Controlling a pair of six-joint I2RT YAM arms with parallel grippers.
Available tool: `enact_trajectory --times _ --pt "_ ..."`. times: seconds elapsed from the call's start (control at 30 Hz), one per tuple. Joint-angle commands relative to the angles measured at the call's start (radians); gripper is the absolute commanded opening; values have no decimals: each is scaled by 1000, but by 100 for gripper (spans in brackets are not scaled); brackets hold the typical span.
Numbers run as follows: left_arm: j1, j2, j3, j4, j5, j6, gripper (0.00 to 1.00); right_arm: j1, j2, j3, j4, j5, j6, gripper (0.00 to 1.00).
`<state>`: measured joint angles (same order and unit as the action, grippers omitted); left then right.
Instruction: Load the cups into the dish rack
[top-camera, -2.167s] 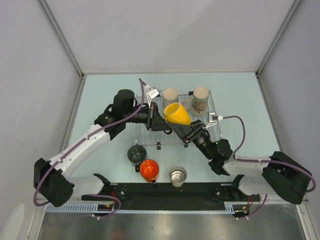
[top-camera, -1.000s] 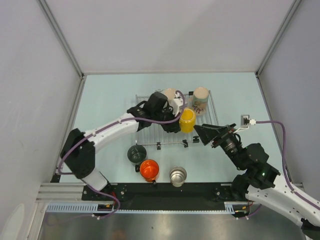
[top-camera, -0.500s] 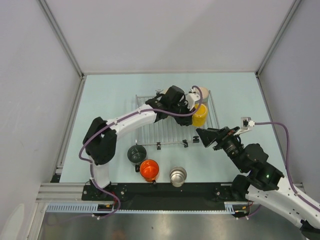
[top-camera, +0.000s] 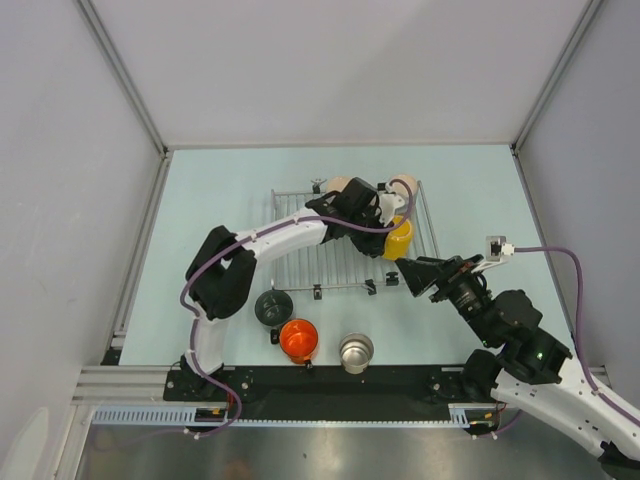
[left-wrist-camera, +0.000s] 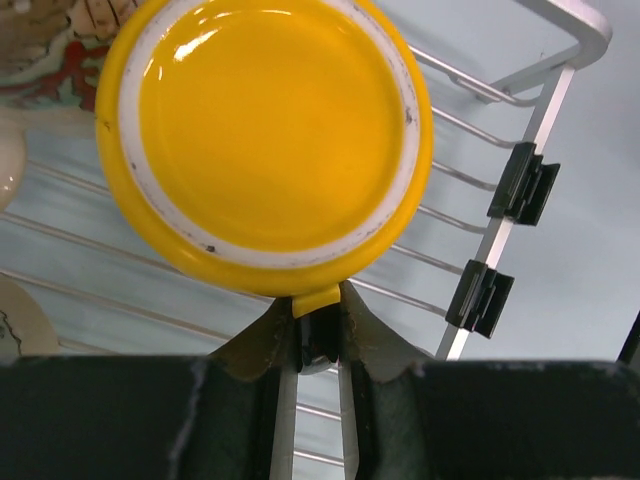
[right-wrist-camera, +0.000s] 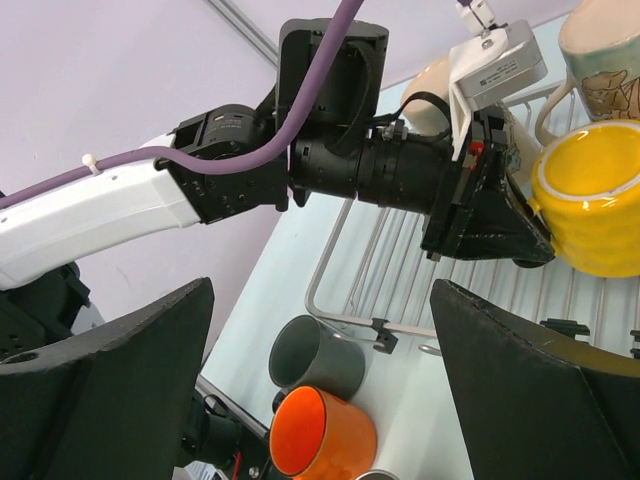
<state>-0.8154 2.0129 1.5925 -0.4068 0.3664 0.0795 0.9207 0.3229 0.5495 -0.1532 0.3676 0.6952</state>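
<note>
The yellow cup (left-wrist-camera: 265, 130) is bottom up over the right end of the dish rack (left-wrist-camera: 455, 255), in front of a cream cup (top-camera: 403, 187). My left gripper (left-wrist-camera: 318, 310) is shut on its handle; from above it (top-camera: 386, 230) sits just left of the yellow cup (top-camera: 399, 240). A second cream cup (top-camera: 338, 184) stands on the rack (top-camera: 320, 262), partly hidden by the left arm. The dark grey-green cup (top-camera: 272, 306), orange cup (top-camera: 297, 340) and steel cup (top-camera: 355, 352) stand on the table in front of the rack. My right gripper (top-camera: 412, 272) is open and empty at the rack's front right corner.
In the right wrist view the left wrist (right-wrist-camera: 400, 180) spans the rack (right-wrist-camera: 390, 270), with the grey cup (right-wrist-camera: 315, 355) and orange cup (right-wrist-camera: 320, 435) below. Black clips (left-wrist-camera: 525, 180) mark the rack's front edge. Side walls enclose the table.
My right gripper let go of the yellow cup and drew back to the right. My left gripper carried the cup across the rack to its right end, turned bottom up.
</note>
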Motion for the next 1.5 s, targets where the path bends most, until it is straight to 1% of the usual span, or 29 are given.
enact_trajectory --times 0.0,0.27,0.43,0.53,0.57,0.6,0.63,0.7,0.73,0.8,0.83,0.93,1.0,1.03,1.13,1.27,1.3,1.37,1.43,1.47 --pt "-10 7 73 76 34 5 1 -2 -1 1 27 -10 -28 96" --pt "-22 73 103 74 65 -27 1 -2 -7 -8 32 -15 -29 96" --pt "-27 86 121 53 85 -30 1 -5 -21 -13 29 -10 -31 96" --pt "-33 83 107 43 85 -23 1 -6 -25 -10 20 -2 -33 96" --pt "-37 80 94 39 79 -20 3 -6 -27 -10 17 1 -33 97" --pt "-39 78 84 37 78 -18 9 -6 -30 -11 14 4 -33 97" --pt "-41 67 74 33 81 -15 19 -6 -31 -11 12 4 -31 97" --pt "-41 50 26 34 80 -15 34 -8 -33 -10 7 8 -30 97" --pt "-42 29 8 33 80 -11 46 -9 -33 -10 6 10 -29 97" --pt "-44 6 -48 36 65 -9 54 -11 -35 -10 4 11 -28 97" --pt "-44 -15 -64 40 59 -4 61 -11 -33 -10 4 11 -29 98" --pt "-42 -46 -123 43 51 -3 73 -13 -33 -10 3 8 -25 98" --pt "-44 -75 -150 52 49 -6 77 -13 -31 -11 6 7 -23 98" --pt "-44 -85 -155 57 46 -7 81 -14 -31 -11 7 8 -23 98" --pt "-44 -132 -158 57 52 -12 82 -14 -19 -10 7 4 -25 98" --pt "-42 -236 -161 57 52 -14 83 -16 -1 -10 6 14 -28 99" --pt "-42 -296 -166 57 54 -11 83 -16 7 -10 6 16 -29 99" --pt "-44 -360 -178 45 52 -4 83 -16 31 -7 6 14 -31 99" --pt "-42 -471 -206 14 43 6 83 -17 57 4 -5 16 -36 98" --pt "-42 -514 -224 8 33 9 83 -17 103 12 -14 14 -34 98"
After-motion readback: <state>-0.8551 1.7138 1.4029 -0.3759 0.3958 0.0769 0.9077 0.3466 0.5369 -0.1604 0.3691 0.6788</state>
